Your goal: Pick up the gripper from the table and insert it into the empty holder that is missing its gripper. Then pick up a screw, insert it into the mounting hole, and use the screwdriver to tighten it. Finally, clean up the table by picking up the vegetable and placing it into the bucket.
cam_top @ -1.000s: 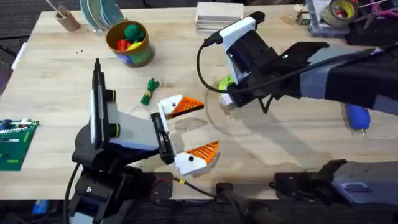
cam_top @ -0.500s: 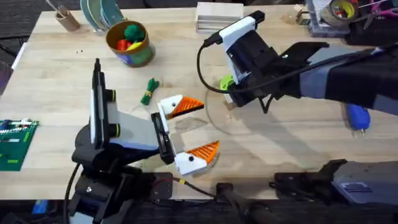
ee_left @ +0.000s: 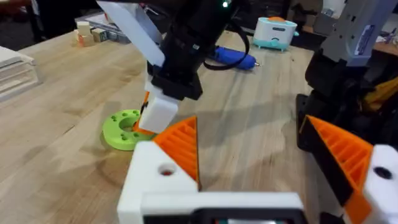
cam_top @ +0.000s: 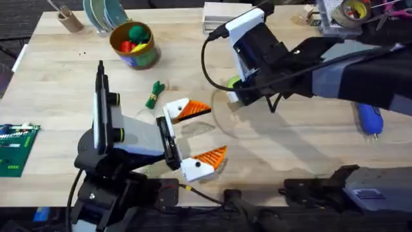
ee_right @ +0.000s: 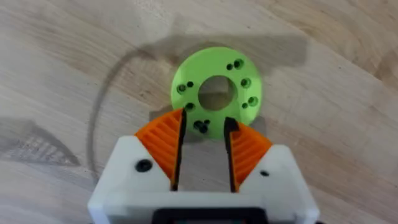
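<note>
Your bucket (cam_top: pixel 133 44), upper left on the tabletop (cam_top: pixel 64 77), holds colourful toys; both claws, left (cam_top: pixel 193 137) and right (ee_right: pixel 202 140), gape empty.

From overhead, the right gripper (cam_top: pixel 233 102) and its arm cover most of the green disc (cam_top: pixel 233 83) under it, leaving a sliver. The blue screwdriver (cam_top: pixel 369 119), well off to that arm's side, is partly covered by the arm. In the left wrist view, the left gripper's (ee_left: pixel 261 155) outer finger is cut by the edge.
</note>
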Robot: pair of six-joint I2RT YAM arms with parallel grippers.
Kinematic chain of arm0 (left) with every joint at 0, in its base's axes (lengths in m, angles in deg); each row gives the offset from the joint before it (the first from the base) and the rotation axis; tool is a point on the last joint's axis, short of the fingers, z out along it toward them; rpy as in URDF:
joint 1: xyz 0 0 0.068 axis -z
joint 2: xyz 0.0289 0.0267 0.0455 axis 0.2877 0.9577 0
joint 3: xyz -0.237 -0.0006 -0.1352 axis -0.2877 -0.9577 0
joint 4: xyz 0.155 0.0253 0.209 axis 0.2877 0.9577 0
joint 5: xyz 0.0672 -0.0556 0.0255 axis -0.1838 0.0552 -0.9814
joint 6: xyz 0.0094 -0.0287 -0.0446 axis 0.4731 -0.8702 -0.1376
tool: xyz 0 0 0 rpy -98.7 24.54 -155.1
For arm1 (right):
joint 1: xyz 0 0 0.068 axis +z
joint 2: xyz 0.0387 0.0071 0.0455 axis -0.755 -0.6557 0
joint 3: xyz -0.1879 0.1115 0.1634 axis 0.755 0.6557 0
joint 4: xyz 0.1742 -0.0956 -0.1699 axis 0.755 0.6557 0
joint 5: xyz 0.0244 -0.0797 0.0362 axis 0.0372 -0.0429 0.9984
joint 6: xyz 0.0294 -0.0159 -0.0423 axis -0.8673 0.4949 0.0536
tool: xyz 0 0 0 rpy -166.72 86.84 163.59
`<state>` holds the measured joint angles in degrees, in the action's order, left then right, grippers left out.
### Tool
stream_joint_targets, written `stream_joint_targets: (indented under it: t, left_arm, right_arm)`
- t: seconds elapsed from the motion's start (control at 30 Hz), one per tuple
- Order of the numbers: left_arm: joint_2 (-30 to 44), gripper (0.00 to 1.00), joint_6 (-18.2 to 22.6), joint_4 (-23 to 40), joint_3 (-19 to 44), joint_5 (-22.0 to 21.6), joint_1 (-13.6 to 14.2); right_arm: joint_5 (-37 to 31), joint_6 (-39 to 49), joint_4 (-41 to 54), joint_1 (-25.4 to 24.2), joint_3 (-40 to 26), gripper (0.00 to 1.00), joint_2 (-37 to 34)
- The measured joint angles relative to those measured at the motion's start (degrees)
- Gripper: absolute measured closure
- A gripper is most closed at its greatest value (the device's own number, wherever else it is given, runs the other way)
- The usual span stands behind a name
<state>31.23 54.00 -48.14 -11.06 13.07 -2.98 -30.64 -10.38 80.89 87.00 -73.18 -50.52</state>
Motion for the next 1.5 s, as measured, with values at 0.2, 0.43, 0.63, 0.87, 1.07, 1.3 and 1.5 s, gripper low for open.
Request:
stream_joint_targets:
  t: [0.2,0.43,0.63,0.87,1.07,1.3,1.5]
  left_arm:
    - [0.0,0.008,0.0,0.0,0.0,0.0,0.0]
    - [0.0,0.009,0.0,0.0,0.0,0.0,0.0]
    - [0.0,0.008,0.0,0.0,0.0,0.0,0.0]
    - [0.0,0.007,0.0,0.0,0.0,0.0,0.0]
    - [0.0,0.008,0.0,0.0,0.0,0.0,0.0]
    - [0.0,0.008,0.0,0.0,0.0,0.0,0.0]
    - [0.0,0.008,0.0,0.0,0.0,0.0,0.0]
  right_arm:
    - [0.0,0.0,0.0,0.0,0.0,0.562,0.0]
    - [0.0,0.0,0.3,0.0,0.0,0.562,0.0]
    - [0.0,0.0,0.3,0.0,0.0,0.562,0.0]
    - [0.0,-0.2,0.3,0.0,-0.1,0.578,-1.8]
    - [0.0,-0.5,0.3,0.0,-0.1,0.614,-2.1]
    - [-0.2,-0.6,0.2,0.0,-0.1,0.76,-2.1]
    - [-0.2,-0.6,0.3,0.0,-0.1,0.767,-2.1]
